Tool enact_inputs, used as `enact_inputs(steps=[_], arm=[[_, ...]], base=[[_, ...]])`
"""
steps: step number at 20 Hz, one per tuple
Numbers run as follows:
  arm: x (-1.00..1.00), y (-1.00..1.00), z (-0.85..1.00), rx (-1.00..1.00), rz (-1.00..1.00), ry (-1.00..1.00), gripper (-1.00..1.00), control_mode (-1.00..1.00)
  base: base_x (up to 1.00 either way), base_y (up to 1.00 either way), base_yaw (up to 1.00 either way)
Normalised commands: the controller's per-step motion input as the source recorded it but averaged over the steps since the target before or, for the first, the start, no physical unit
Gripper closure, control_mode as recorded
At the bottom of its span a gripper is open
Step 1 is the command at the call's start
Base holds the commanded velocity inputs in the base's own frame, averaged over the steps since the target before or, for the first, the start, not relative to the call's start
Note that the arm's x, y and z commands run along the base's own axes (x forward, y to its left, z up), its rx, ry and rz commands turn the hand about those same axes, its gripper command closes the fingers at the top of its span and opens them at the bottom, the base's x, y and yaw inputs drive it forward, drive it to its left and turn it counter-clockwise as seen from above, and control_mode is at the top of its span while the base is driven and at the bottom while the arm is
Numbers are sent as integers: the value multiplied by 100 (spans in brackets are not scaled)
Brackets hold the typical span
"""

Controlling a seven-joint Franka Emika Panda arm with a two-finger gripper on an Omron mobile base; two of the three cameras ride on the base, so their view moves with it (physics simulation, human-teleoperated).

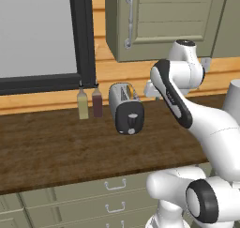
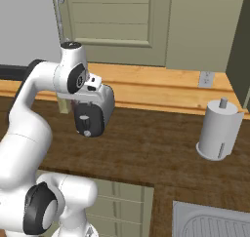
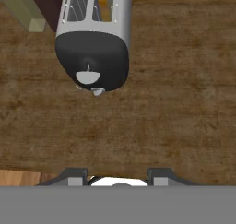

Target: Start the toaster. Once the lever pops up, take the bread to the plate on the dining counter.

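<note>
1. Toaster (image 1: 126, 108) stands on the dark wood-grain bench (image 1: 51, 152), chrome body running back toward the wall, glossy black end face turned toward me.
2. I see the lever (image 3: 87, 77), a pale tab on that black face, with the small round knob (image 3: 97, 91) just beside it in the hand view.
3. In the hand view something orange-tan shows in one slot at the top edge; I cannot tell whether it is the bread.
4. Two slim bottles stand just beside the toaster in the left base view, an olive one (image 1: 82, 105) and a dark red one (image 1: 97, 102), both upright against the wooden backsplash.
5. The fingers (image 3: 119, 176) hang above the bench in front of the toaster's black face, apart from it. Their tips stand apart with nothing between them, so I read them as released.
6. In the right base view the arm's hand partly covers the toaster; a paper towel roll (image 2: 218, 129) stands well apart on the bench, and a sink corner (image 2: 210, 221) shows low down.
</note>
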Motion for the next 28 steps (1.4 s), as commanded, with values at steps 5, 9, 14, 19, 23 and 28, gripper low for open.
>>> enact_inputs(steps=[5,9,14,19,23,28], arm=[[0,42,-6,-1,0,-1,-100,-100],[3,55,-21,-1,0,-4,-100,-100],[14,24,-30,0,-3,-6,100,-100],[21,17,-32,0,-4,-4,100,-100],[28,7,-40,0,-7,-4,100,-100],[33,0,-27,0,-16,-5,100,-100]], base=[[0,0,0],[0,0,0],[0,0,0],[0,0,0],[0,0,0],[0,0,0]])
